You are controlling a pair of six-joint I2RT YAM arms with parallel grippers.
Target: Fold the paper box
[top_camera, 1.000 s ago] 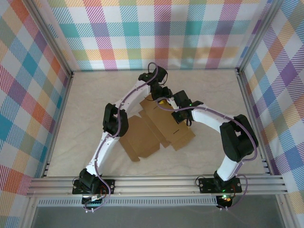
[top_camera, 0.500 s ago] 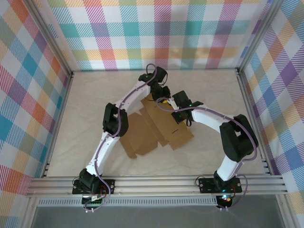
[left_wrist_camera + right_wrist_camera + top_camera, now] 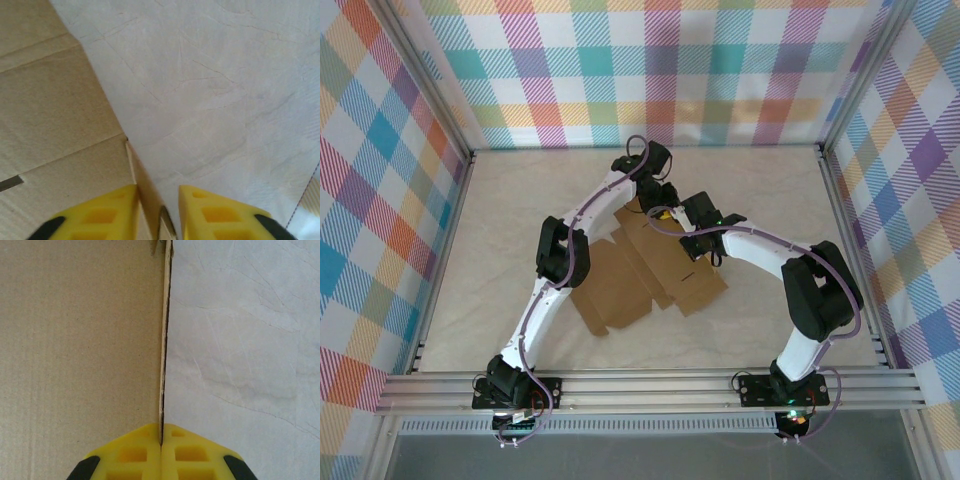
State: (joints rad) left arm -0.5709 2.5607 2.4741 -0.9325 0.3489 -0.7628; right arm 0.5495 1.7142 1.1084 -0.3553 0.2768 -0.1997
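The flat brown box (image 3: 650, 265) lies spread out mid-counter (image 3: 490, 230), with both arms reaching over it to its far edge. The right pincer (image 3: 161, 435) is clamped tight on a thin cardboard edge. The left pincer (image 3: 157, 200) stands slightly parted, its yellow fingers (image 3: 205, 210) straddling another cardboard edge with room to spare.

A pale, faintly veined table (image 3: 500, 220) carries the unfolded brown paper box (image 3: 620, 290), spread near its middle

Plaid walls (image 3: 650, 70), pale marbled tabletop (image 3: 770, 190)
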